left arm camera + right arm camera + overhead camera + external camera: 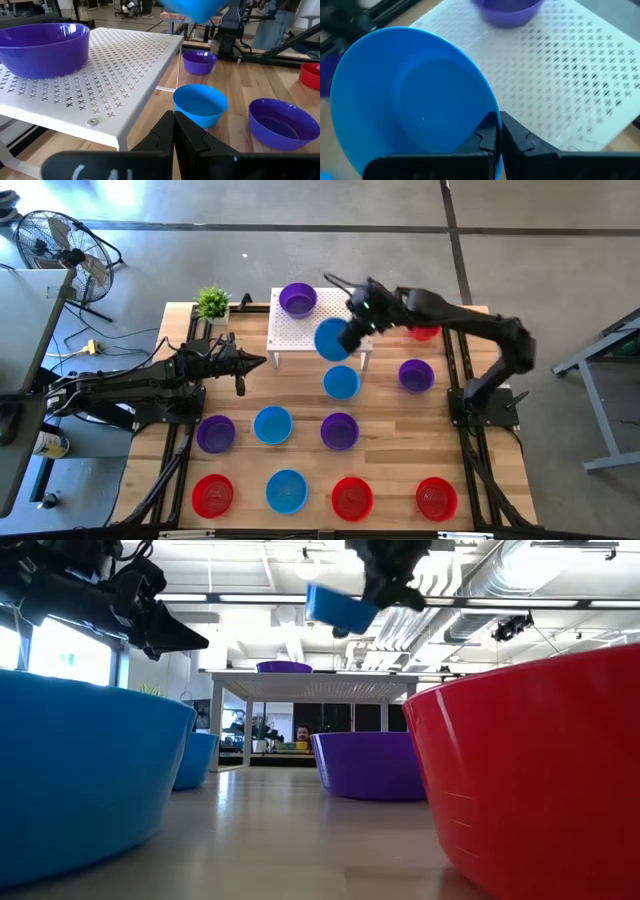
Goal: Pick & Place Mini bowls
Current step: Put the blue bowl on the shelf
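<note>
While the left gripper (262, 363) waits clenched, the right gripper (352, 330) grasps a blue bowl (333, 339) above the white stand (290, 330).

Four blue bowls (341, 382), four purple bowls (297, 299), four red bowls (351, 497).

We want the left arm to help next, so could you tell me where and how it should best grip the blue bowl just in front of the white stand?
Probably by the rim. The blue bowl sits upright and open, its wall thin and flaring, so one finger inside and one outside should pinch it. Come from above on its left side, nearest the left gripper, clear of the white stand.
</note>
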